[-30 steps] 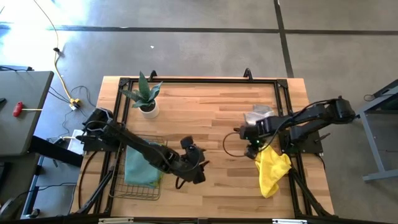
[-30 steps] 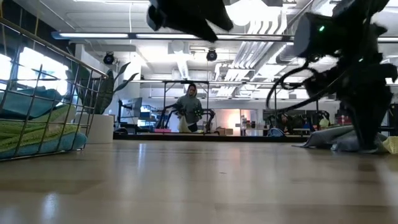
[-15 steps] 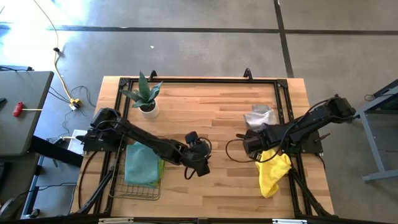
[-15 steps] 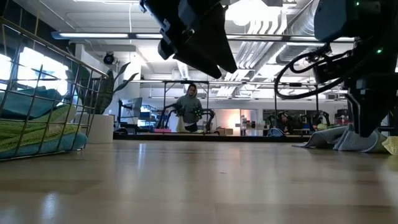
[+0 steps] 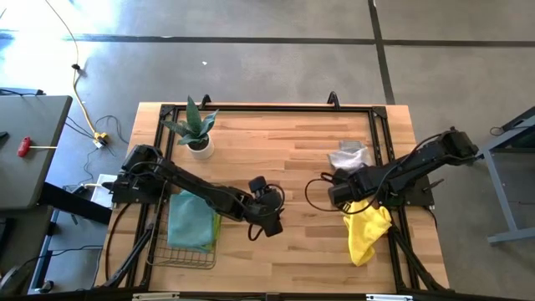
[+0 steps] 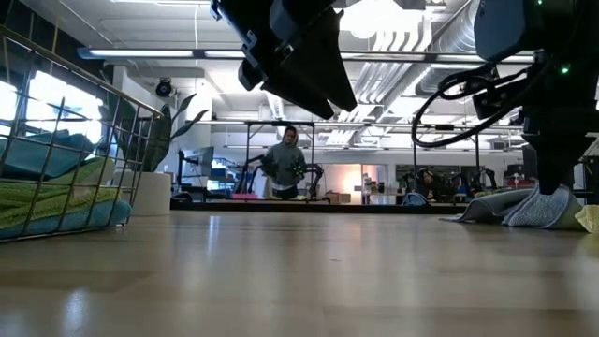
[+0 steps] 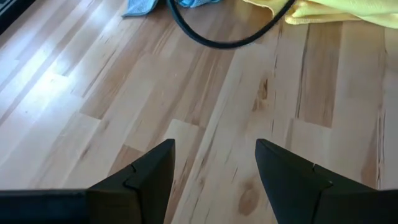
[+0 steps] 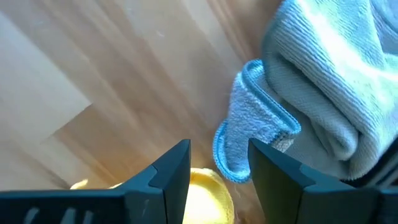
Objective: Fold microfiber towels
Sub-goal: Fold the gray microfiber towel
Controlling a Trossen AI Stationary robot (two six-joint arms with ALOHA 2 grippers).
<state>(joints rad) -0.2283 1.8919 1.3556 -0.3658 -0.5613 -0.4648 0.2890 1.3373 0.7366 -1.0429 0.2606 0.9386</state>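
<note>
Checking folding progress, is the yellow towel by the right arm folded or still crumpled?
Crumpled. The yellow towel lies in an uneven, bunched heap at the table's right edge.

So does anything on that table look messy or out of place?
A little. The yellow towel lies crumpled near the table's right edge, with a rumpled grey towel just behind it. The towels in the wire basket look neatly folded by comparison.

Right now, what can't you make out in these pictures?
- High view: how many towels lie in the wire basket; the teal towel and the left arm cover them.
- High view: the yellow towel is partly under the right gripper.
- Low view: the grey towel is partly behind the right arm.
</note>
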